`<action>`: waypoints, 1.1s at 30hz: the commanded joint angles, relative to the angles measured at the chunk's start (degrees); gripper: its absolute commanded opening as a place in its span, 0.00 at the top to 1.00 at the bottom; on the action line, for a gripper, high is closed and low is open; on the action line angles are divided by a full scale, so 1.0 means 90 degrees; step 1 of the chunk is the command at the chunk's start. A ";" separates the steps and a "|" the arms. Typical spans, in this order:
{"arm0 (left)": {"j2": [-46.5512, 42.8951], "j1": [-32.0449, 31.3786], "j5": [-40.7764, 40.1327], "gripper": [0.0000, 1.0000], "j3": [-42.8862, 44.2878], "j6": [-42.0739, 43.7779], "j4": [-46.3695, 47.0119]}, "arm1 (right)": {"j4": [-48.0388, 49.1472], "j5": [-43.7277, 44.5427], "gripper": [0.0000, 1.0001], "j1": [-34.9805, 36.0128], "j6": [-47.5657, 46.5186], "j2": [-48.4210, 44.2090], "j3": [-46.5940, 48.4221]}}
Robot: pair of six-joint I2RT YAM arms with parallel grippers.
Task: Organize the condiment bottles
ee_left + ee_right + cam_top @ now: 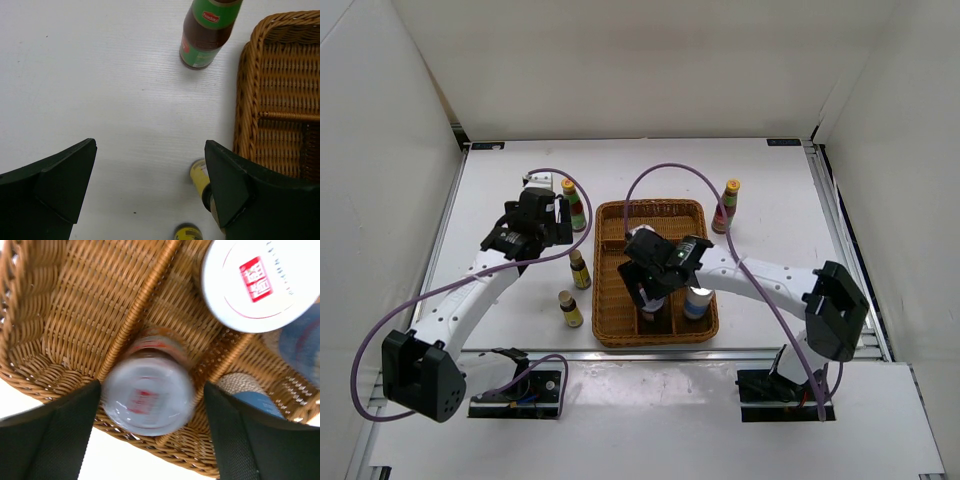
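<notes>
Right gripper (152, 392) straddles blurred jar (147, 402), grip unclear; round silver lid, red label, inside wicker tray (75, 315).

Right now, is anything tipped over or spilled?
Nothing looks spilled or tipped. The only stragglers: two red sauce bottles and two small brown bottles stand upright on the table, outside the wicker tray.

Table (510, 180): white and matte, with a fine straight grain that shows in the left wrist view.
Back wall (640, 60): plain white panel standing at the table's far edge.
Left wall (375, 160): white panel that meets the back wall at a corner.
Right wall (905, 140): white panel with the same finish.
Rails (448, 225): silver metal strips along the table's left and right edges.
Front ledge (650, 420): white board across the near edge.
Light: even and soft, with faint shadows.
</notes>
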 commanded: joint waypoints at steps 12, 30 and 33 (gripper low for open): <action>-0.1384 -0.0380 0.2884 0.00 0.0132 -0.0426 -0.0269 | -0.0181 0.1438 0.00 0.0003 -0.0020 -0.1637 0.1009; -0.0271 -0.0380 0.2358 0.20 -0.0327 -0.0554 -0.0406 | -0.0298 0.1360 0.00 0.0003 0.0039 -0.1705 0.0619; -0.0145 -0.0380 0.2300 0.30 -0.0327 -0.0554 -0.0406 | -0.0298 0.1360 0.00 0.0003 0.0039 -0.1705 0.0619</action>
